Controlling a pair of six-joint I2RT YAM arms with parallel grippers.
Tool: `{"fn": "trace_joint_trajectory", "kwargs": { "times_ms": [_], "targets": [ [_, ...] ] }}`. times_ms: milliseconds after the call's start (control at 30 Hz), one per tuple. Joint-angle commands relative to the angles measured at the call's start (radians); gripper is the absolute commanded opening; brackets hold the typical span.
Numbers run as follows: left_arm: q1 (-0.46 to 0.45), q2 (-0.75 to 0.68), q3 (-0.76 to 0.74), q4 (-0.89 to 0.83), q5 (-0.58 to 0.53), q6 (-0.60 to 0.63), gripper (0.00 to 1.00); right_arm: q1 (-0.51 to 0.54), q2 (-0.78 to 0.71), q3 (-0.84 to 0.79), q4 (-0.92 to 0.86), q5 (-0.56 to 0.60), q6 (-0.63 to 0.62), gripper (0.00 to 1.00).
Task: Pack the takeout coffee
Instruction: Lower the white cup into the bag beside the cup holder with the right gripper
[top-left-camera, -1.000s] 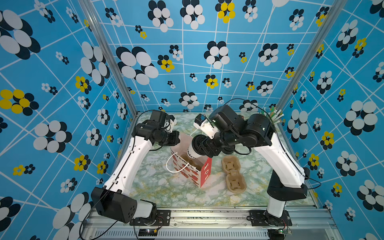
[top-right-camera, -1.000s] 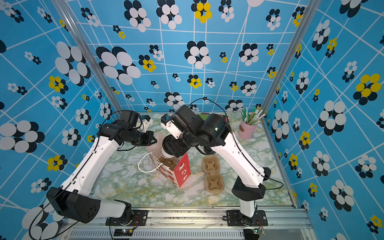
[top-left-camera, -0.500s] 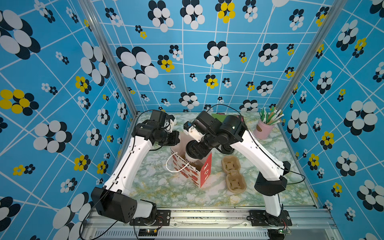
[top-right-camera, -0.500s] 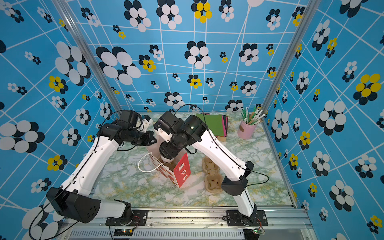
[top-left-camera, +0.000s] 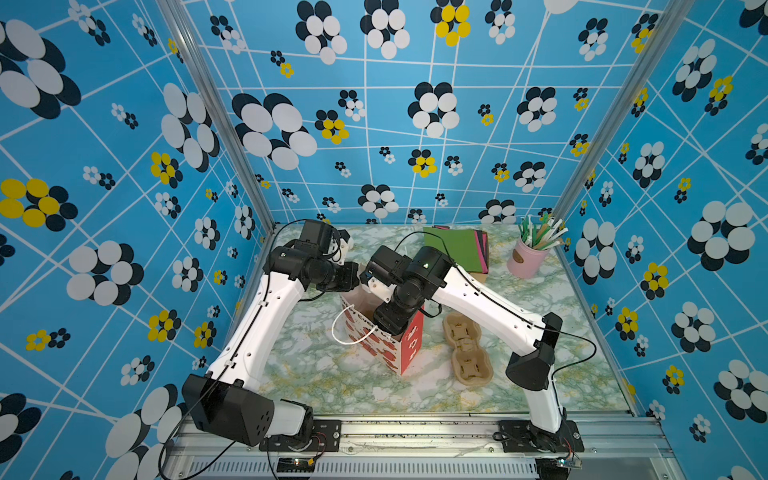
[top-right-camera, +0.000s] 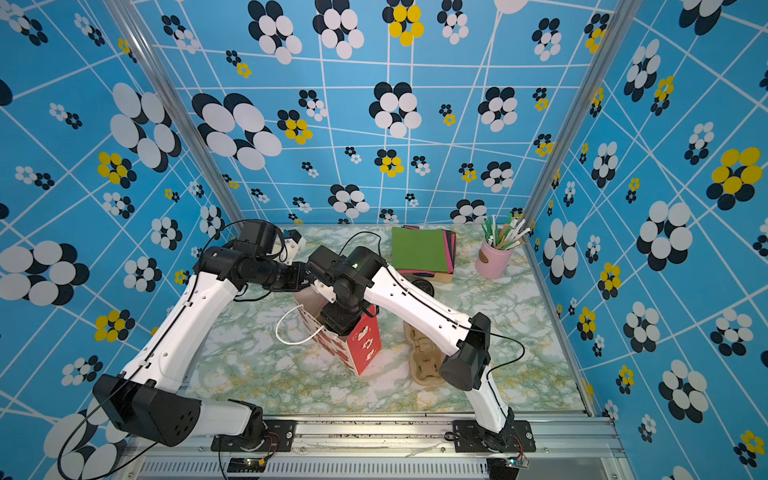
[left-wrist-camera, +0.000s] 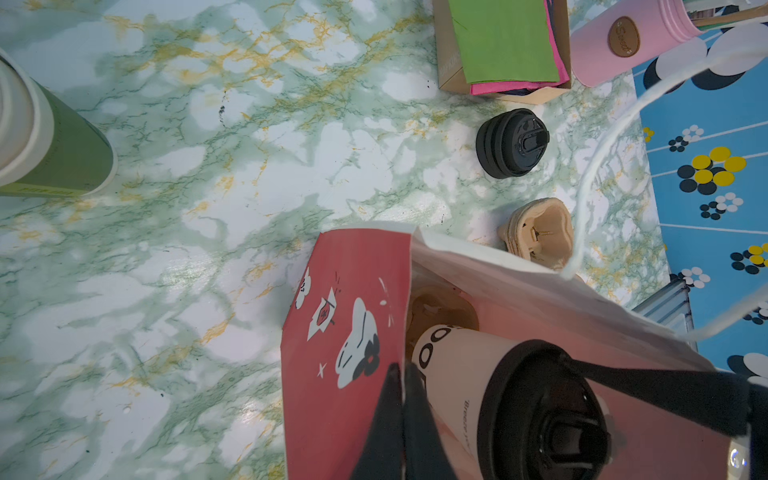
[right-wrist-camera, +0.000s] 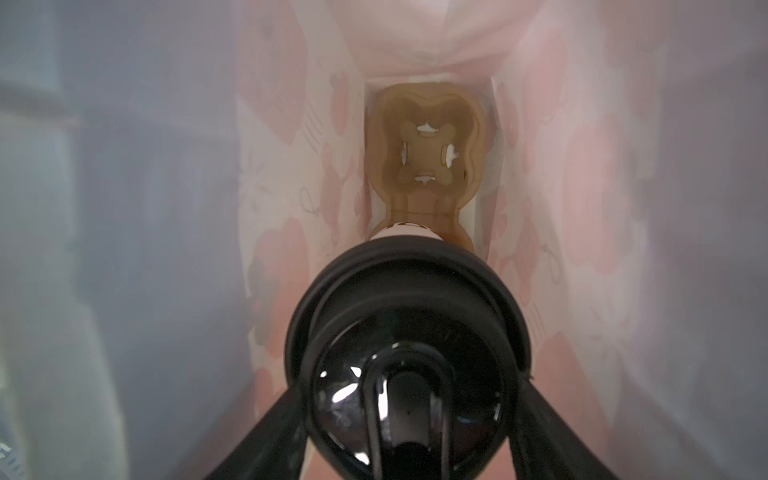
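The right jaws hold the cup (left-wrist-camera: 453, 374) by its black lid (right-wrist-camera: 409, 316), inside the bag (left-wrist-camera: 345, 328). The left jaws pinch the bag's edge. Lower it slow and straight into the holder (right-wrist-camera: 473, 137), then let go.

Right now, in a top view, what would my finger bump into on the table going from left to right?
Red-and-white paper bag with a white cord handle → brown moulded-pulp cup carrier → pink cup full of straws. The green napkin stack lines up with the carrier, so I skipped it.
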Motion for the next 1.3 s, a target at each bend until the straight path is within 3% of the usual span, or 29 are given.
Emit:
{"fn": "trace_joint_trajectory", "kwargs": {
  "times_ms": [0,600,1267],
  "targets": [
    [-0.004,-0.004,0.021,-0.017,-0.012,0.016,0.0,0.009,-0.045,-0.026,0.042,-0.013,-0.025,0.7],
    [-0.005,-0.003,0.015,-0.019,-0.013,0.026,0.0,0.003,-0.059,-0.146,0.062,-0.023,-0.129,0.71],
    [-0.005,0.001,0.021,-0.022,-0.016,0.029,0.0,-0.024,-0.023,-0.204,0.06,-0.02,-0.132,0.72]
  ]
}}
